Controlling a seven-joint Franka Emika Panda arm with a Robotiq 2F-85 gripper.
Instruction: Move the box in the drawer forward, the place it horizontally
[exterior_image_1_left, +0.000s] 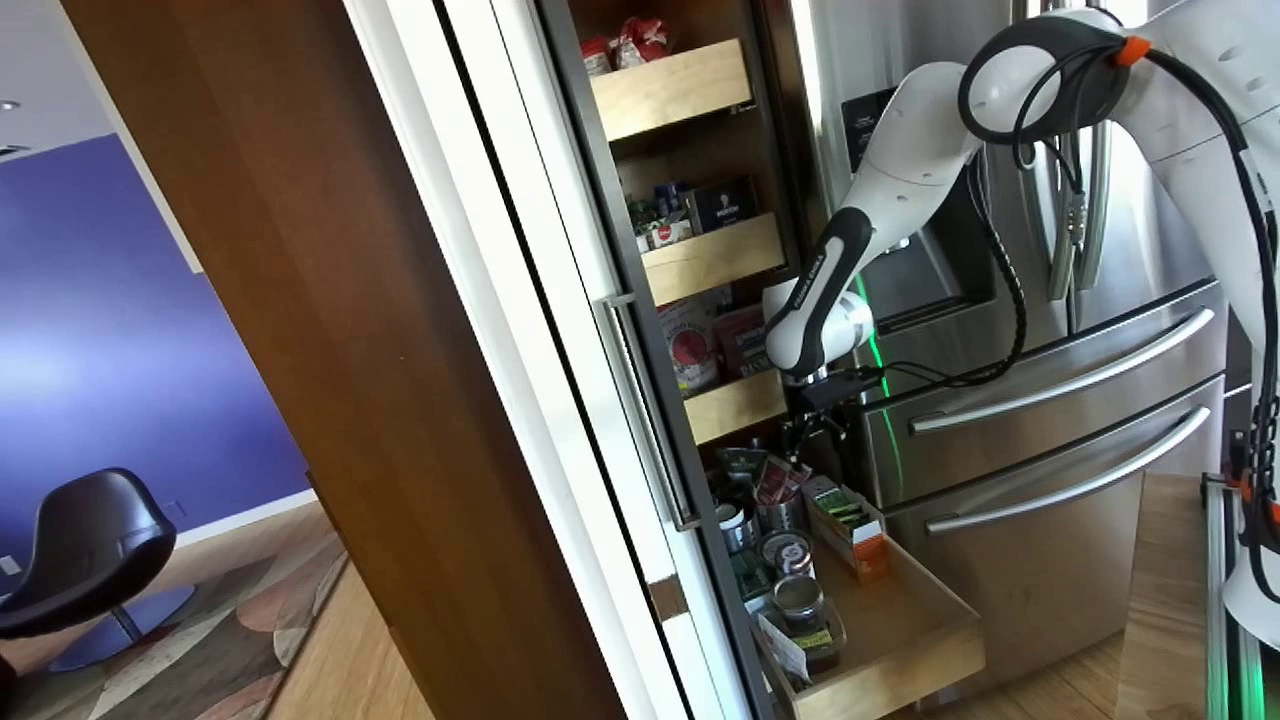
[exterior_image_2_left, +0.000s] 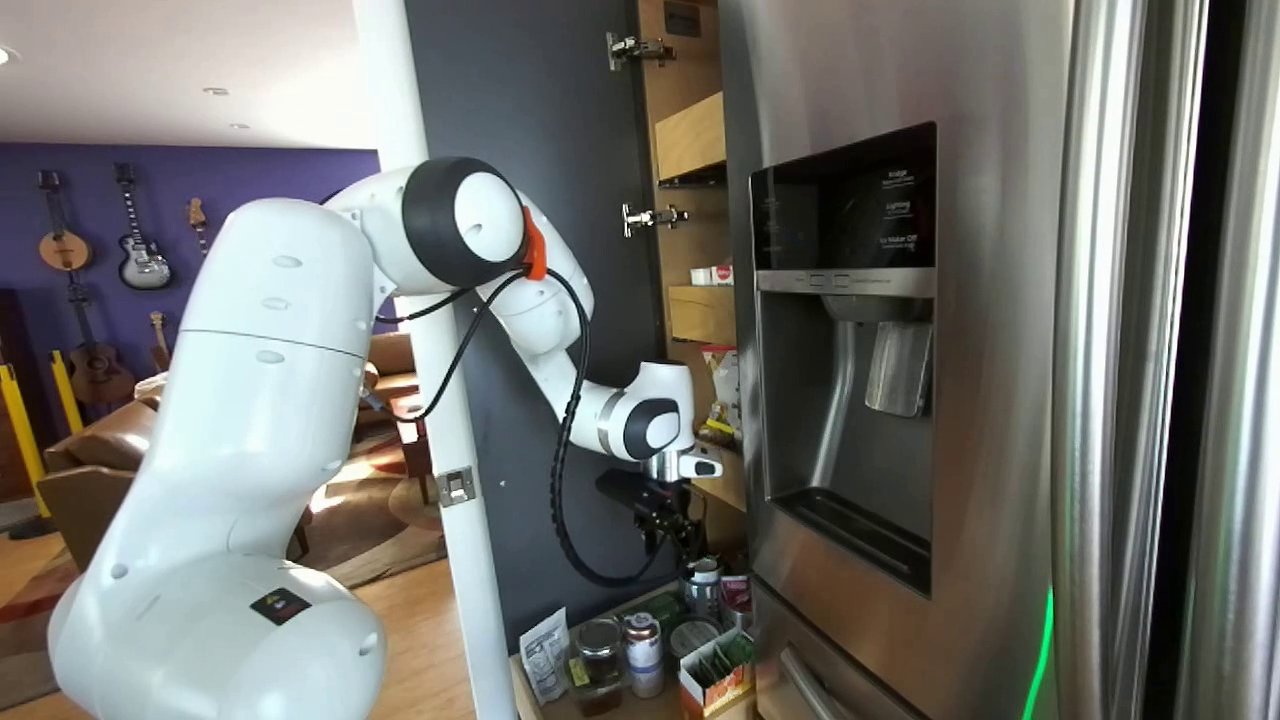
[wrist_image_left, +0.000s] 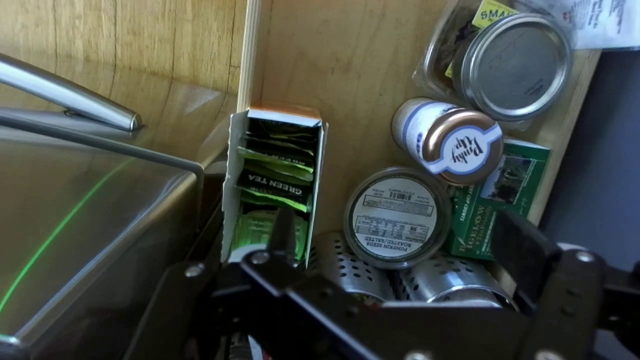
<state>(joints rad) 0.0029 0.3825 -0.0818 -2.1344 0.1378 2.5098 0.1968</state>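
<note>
wrist view: close, facing down into drawer (wrist_image_left: 332, 60) | both exterior views: farther back, sharing arm (exterior_image_1_left: 905, 180)

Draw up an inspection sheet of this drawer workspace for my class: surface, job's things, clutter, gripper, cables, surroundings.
Surface: drawer pulled out; pale wood shows ahead of the tea box.
Job's things: tea box open-topped, holding green packets, along the fridge-side wall; green Bigelow box partly hidden. Which box is meant, unclear.
Clutter: jar, can, seed tub, perforated canisters, bag.
Gripper: open over the drawer; nothing seen held.
Cables: black cable hangs in a loop from the arm.
Surroundings: steel fridge beside the drawer; gray door open; shelves above.
</note>
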